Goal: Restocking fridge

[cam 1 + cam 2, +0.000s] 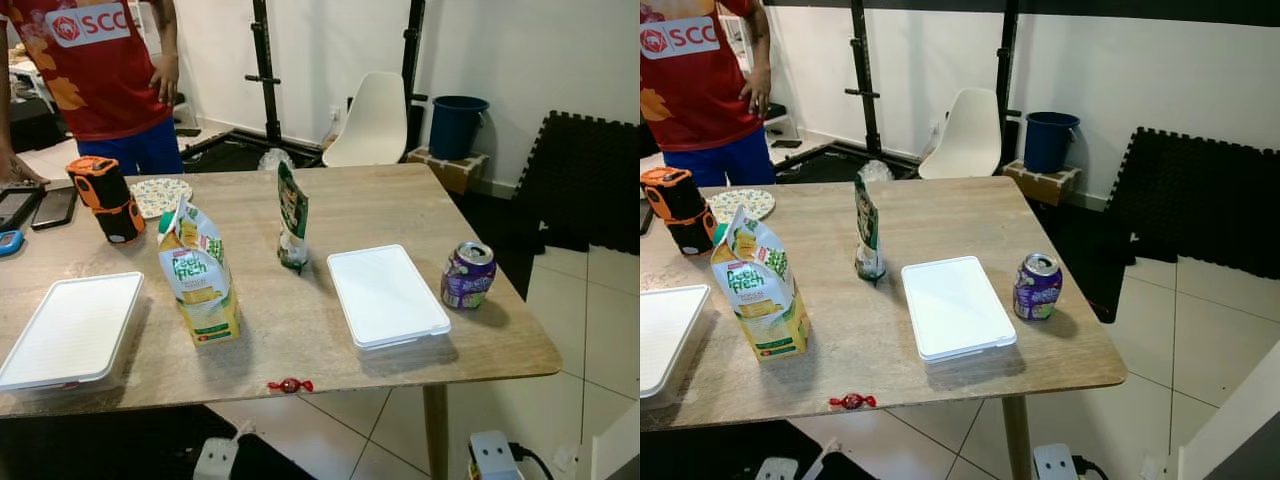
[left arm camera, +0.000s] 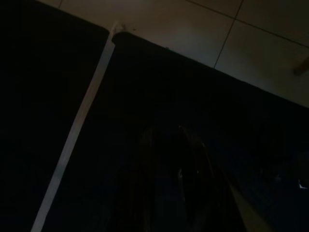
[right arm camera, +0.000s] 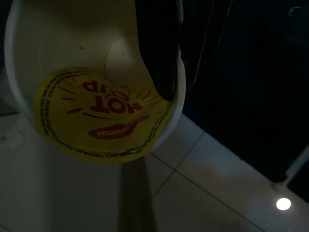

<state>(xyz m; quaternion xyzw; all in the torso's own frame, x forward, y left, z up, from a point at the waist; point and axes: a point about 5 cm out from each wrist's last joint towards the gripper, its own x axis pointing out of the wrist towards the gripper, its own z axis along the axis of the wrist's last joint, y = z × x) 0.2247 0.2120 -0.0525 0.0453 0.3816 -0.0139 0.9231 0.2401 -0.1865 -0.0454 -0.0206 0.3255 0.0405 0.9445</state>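
On the wooden table [image 1: 330,205] stand a yellow-green juice carton [image 1: 200,285], an upright green snack bag [image 1: 292,215] and a purple drink can [image 1: 467,275]. A flat white lidded container [image 1: 386,294] lies between bag and can, and a second one [image 1: 70,328] lies at the left front. In the right wrist view my right gripper [image 3: 181,63] hangs low over the tiled floor, shut on the rim of a white instant-noodle cup [image 3: 96,111] with a yellow "Hot Cup" lid. The left wrist view is very dark, with my left gripper [image 2: 181,179] a faint outline above a dark mat.
A person in a red shirt [image 1: 100,60] stands behind the table's far left. An orange-black device [image 1: 108,198], a patterned plate [image 1: 160,195], phones [image 1: 40,207] and a red wrapped candy [image 1: 290,385] are on the table. A white chair [image 1: 375,120], a blue bin [image 1: 457,125] and black foam mats [image 1: 585,180] stand beyond.
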